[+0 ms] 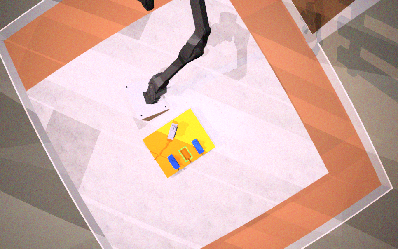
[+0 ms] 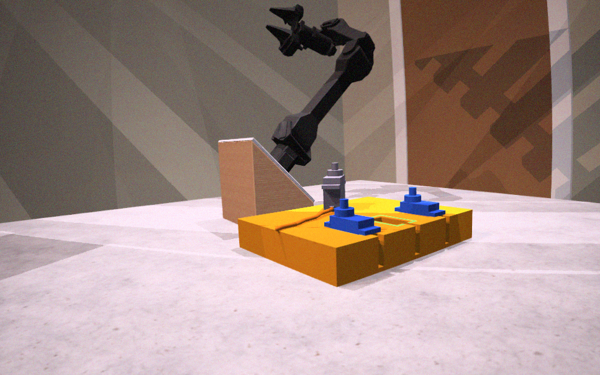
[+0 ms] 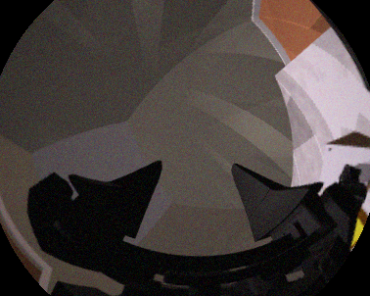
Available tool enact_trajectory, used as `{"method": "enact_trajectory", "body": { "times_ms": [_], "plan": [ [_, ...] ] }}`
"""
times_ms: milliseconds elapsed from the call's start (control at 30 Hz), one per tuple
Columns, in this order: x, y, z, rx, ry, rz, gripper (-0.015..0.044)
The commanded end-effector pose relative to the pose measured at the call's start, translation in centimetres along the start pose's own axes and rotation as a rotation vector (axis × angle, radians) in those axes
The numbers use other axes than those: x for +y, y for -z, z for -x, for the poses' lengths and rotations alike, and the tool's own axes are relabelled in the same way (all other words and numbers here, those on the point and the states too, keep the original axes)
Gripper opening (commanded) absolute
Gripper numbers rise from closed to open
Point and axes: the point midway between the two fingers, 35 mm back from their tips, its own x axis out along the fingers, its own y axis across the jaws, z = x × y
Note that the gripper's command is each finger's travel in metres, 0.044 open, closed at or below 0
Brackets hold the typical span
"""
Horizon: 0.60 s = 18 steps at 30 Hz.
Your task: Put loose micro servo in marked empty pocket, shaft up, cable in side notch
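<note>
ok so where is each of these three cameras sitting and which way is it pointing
Top: overhead, looking straight down on the yellow deck; the arm shows.
Exterior: low at table height, facing the deck; arm and raised open gripper show.
Wrist: behind the fingers, aimed at the wall.
Top and exterior share the grey servo.

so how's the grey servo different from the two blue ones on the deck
The grey micro servo stands tall on top of the orange deck, whole body exposed; the blue servos sit sunk in pockets, only their tops showing. The grey one trails an orange cable across the deck; no cable shows on the deck top from the blue ones. All three point their shafts up.
</note>
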Motion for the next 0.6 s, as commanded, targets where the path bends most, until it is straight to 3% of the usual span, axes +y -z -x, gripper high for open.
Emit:
{"method": "enact_trajectory", "body": {
  "times_ms": [0,567],
  "plan": [
    [-0.1,0.0,0.0,-0.001,0.002,-0.003,0.0426],
    [-3.2,3.0,-6.4,0.178,0.162,0.085,0.044]
  ]
}}
